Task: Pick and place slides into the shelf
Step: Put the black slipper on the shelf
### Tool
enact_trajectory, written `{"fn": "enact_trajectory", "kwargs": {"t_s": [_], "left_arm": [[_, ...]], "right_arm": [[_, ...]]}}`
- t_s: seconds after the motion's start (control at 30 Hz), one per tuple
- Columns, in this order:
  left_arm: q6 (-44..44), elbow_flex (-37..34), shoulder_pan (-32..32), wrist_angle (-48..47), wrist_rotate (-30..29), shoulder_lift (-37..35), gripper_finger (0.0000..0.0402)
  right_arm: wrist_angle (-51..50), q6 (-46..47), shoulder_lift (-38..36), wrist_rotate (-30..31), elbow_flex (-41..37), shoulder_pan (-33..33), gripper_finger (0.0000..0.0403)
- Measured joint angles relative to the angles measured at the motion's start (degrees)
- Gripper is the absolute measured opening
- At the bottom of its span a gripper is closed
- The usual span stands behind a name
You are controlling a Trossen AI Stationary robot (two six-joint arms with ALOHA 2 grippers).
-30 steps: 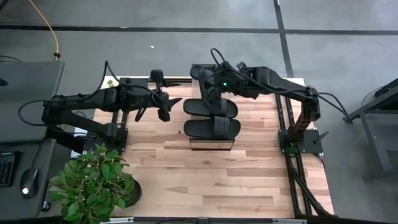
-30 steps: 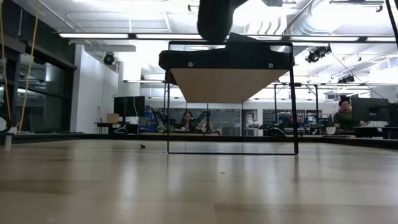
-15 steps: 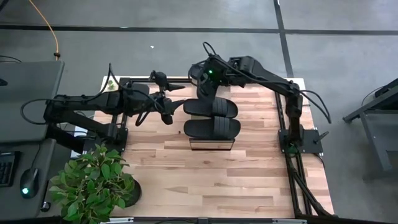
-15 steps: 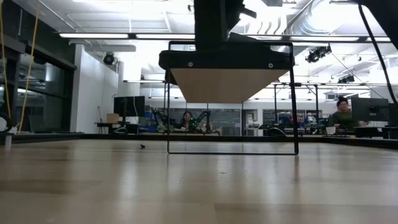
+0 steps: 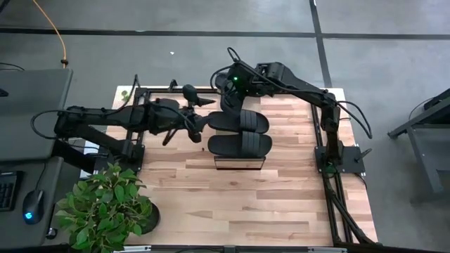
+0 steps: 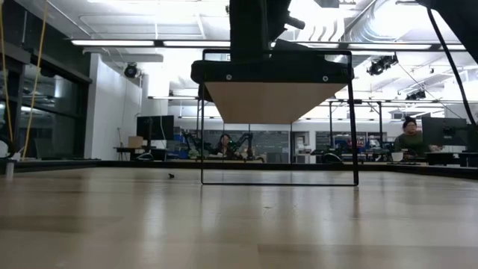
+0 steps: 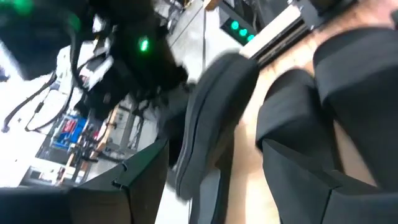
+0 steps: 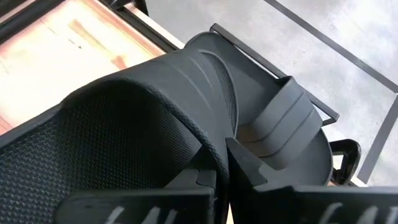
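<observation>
My right pincer [image 5: 226, 100], clamped on a slide [image 8: 186, 99], has moved over the shelf's far end; left pincer [image 5: 188, 125] gapes, approaching; placement pending.

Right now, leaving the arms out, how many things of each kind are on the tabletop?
black slides: 3 in view (all on the shelf, one at its far end)
shelf: 1
potted plant: 1
Total: 5
</observation>
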Motion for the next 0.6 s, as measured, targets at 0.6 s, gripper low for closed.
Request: {"fn": "enact_trajectory", "kwargs": {"t_s": [0.6], "left_arm": [[-4.6,20.8,-3.4,-15.8,2.6,12.6,0.0241]], "right_arm": [[-1.2,0.1,0.0,0.1,0.0,1.3,0.0000]]}}
